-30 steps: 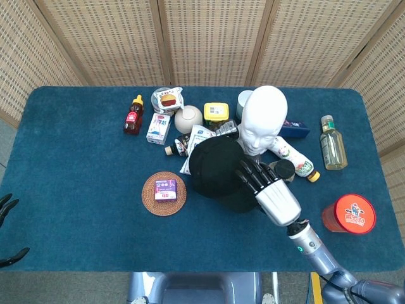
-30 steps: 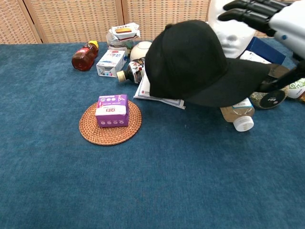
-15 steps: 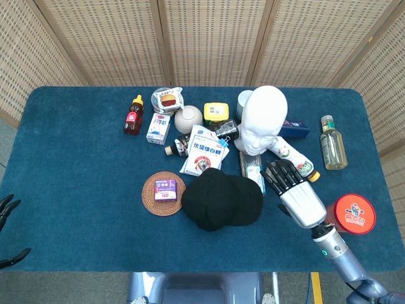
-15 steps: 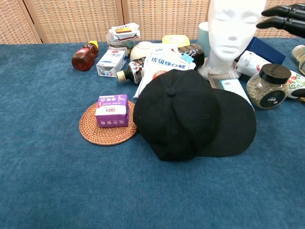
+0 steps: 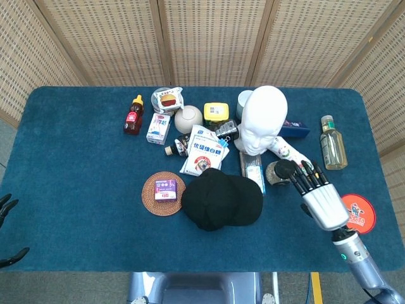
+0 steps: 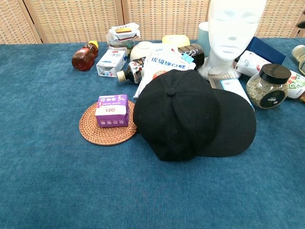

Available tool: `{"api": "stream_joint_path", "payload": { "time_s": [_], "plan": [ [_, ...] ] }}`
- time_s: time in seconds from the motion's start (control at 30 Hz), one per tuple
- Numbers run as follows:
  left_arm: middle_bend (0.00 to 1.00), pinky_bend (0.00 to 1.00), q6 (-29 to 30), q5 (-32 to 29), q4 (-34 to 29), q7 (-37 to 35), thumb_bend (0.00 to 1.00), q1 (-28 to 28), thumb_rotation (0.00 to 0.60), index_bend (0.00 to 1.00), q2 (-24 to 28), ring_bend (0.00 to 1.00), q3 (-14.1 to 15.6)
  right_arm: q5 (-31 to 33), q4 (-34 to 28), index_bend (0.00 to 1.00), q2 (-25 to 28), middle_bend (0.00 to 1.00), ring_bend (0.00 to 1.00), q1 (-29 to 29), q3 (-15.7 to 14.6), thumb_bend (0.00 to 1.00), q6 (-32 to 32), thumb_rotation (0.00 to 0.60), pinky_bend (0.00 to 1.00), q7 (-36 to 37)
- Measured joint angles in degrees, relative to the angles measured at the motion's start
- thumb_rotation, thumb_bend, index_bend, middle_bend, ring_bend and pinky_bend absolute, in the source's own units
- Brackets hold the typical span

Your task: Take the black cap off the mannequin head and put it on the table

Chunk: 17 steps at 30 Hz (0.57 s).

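Cap [image 5: 221, 200] lies flat on the table [image 5: 76, 190] at centre frame, crown up, brim toward the right, its left edge touching the wicker coaster [image 5: 164, 194] and covering the lower corner of a white packet [image 5: 204, 151]. Bare mannequin head [image 5: 262, 118] stands above it. Right hand [image 5: 319, 196], lower right in the head view, holds nothing, fingers straight and spread; the chest view misses it. Left hand [image 5: 6, 209] is cut off at the left edge, so its state is unreadable.

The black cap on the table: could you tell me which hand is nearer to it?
The right hand is nearer, open, off the black cap toward the red lid. The left hand shows only its fingers at the table's far left edge.
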Motion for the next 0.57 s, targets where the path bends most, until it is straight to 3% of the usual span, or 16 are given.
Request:
{"api": "stream_joint_path", "payload": {
  "time_s": [0.57],
  "plan": [
    [0.0,0.0,3.07,-0.53,1.29,5.88,0.16,1.34,0.6,0.0,-3.16,0.0,-1.71,1.34,-17.07,0.0,8.24,0.0,0.0,-13.64,-3.14,0.0,9.01,0.6,0.0,4.39]
  ]
}}
